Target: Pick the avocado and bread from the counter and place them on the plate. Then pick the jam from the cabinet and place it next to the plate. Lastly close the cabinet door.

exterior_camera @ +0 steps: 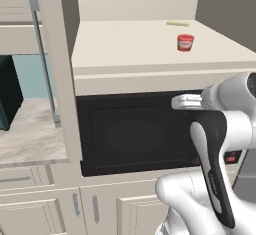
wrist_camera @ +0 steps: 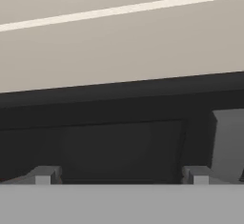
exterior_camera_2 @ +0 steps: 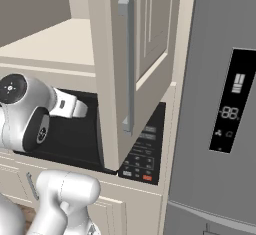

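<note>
Facing the black microwave [exterior_camera: 137,135], the end effector [wrist_camera: 121,176] stood released, its two fingertips [wrist_camera: 44,175] set wide apart with nothing between them; in the hand view the dark microwave front lay ahead of the tips, with the pale underside edge of the cabinet [exterior_camera: 150,74] above it. Seen from the left base view, the end effector [exterior_camera: 186,101] sat level with the top edge of the microwave, just below the cabinet shelf; from the right base view it pointed toward the microwave beside the open cabinet door [exterior_camera_2: 112,79]. On the shelf, above and well apart from the end effector, the jam [exterior_camera: 185,42] stood upright (red top up), toward the right side; a thin pale yellowish strip [exterior_camera: 177,24] lay farther back on the same shelf. The cabinet door hung open, its slim metal bar handle [exterior_camera_2: 127,64] upright. The tabletop [exterior_camera: 27,129] showed at lower left, below a dark green object [exterior_camera: 7,94]; a grey refrigerator [exterior_camera_2: 220,104] stood at right.
</note>
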### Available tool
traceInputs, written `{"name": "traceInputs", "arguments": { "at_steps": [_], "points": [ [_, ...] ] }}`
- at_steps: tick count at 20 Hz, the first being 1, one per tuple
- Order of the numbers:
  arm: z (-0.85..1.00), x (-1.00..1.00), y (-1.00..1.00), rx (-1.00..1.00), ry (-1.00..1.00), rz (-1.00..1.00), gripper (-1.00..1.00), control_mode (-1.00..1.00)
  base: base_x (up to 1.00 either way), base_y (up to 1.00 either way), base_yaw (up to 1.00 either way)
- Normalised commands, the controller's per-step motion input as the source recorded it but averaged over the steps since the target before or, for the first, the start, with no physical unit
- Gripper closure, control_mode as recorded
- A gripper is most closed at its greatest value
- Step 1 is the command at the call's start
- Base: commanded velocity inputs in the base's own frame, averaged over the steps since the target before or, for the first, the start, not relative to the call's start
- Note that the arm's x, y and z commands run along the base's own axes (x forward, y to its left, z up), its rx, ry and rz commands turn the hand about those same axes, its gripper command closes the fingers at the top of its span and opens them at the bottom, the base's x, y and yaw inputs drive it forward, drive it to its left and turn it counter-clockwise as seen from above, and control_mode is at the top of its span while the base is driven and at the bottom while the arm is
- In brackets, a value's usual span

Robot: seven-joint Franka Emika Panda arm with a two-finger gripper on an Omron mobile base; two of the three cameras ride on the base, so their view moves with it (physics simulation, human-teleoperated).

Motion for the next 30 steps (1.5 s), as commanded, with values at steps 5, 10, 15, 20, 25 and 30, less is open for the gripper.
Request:
{"name": "traceInputs", "arguments": {
  "at_steps": [5,10,15,20,25,30],
  "points": [
    [0.57,0.00,-0.14,0.00,0.00,0.00,-1.00,-1.00,0.00,0.00,0.00],
    [0.37,0.00,-0.27,-0.11,0.00,0.00,-1.00,-1.00,0.00,0.00,0.00],
    [0.13,0.00,-0.22,-0.21,0.05,-0.04,-1.00,-1.00,0.00,0.00,0.00],
    [0.01,0.00,-0.08,-0.13,0.02,0.00,-1.00,-1.00,0.00,0.00,0.00],
    [0.05,0.01,0.00,0.00,0.00,0.00,-1.00,-1.00,0.00,0.00,0.00],
    [0.07,0.12,0.00,0.02,-0.09,0.00,-1.00,-1.00,0.00,0.00,0.00]
  ]
}}
